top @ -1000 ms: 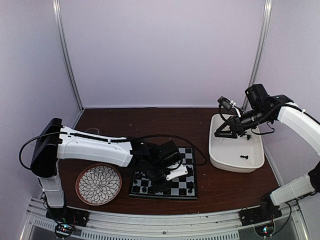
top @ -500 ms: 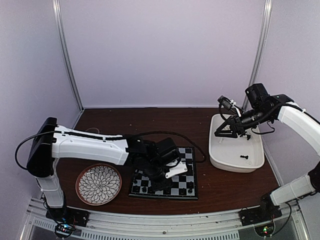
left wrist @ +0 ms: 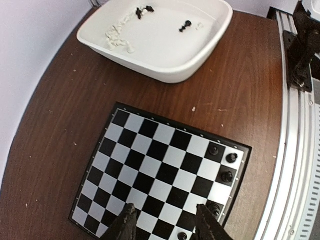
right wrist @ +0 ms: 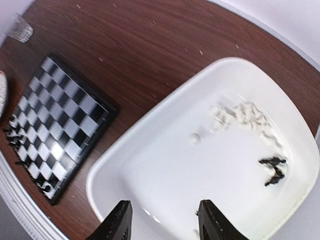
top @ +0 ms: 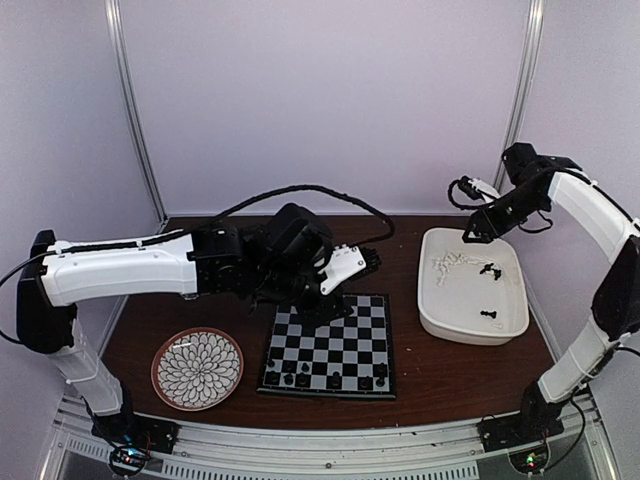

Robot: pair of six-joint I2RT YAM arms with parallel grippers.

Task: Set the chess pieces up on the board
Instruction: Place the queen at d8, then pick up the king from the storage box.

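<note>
the board (top: 328, 347) lies flat on the table (top: 450, 370) near its front edge, between the plate (top: 197, 368) on the left and the tub (top: 470, 300) on the right, touching neither. black pieces (top: 300, 378) stand upright along the board's nearest edge, several squares filled; their exact kinds are too small to tell. more black pieces (top: 489, 270) lie in the tub in two small groups set apart from each other, and a heap of white pieces (top: 447, 265) lies in its far left part. the left gripper (left wrist: 165, 225) hangs above the board's far side, well off the surface, fingers apart with nothing between them. the right gripper (right wrist: 162, 220) hangs over the tub, raised clear of the pieces below, fingers apart, nothing held.
</note>
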